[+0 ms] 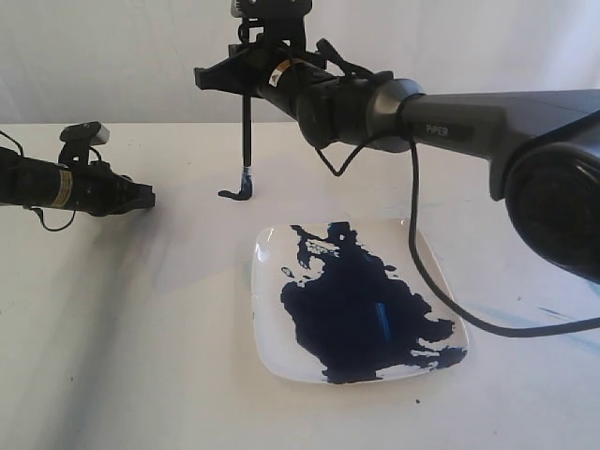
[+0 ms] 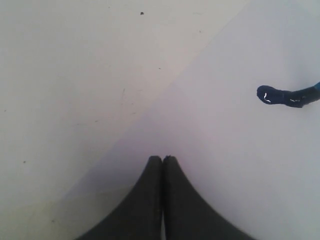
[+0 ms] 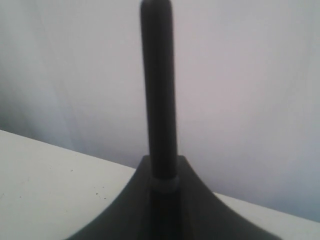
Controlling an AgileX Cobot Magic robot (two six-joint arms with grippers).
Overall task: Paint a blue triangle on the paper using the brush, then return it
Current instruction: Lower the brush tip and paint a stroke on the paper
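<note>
One brush (image 1: 247, 141) stands upright — bristles down — clamped in the right gripper (image 1: 246, 86); left gripper (image 2: 161, 160) pinched together.

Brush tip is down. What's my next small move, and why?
Probably drag the tip sideways to lay the triangle's first side. The right gripper holds the brush upright, with its blue bristles bent against the white surface near the plate. Only a short dark mark shows there, and no triangle yet.

brush (image 1: 247, 141): 1 | plate (image 1: 267, 281): 1 | paint pool (image 1: 356, 314): 1 | left end effector (image 1: 147, 196) + right end effector (image 1: 246, 90): 2
</note>
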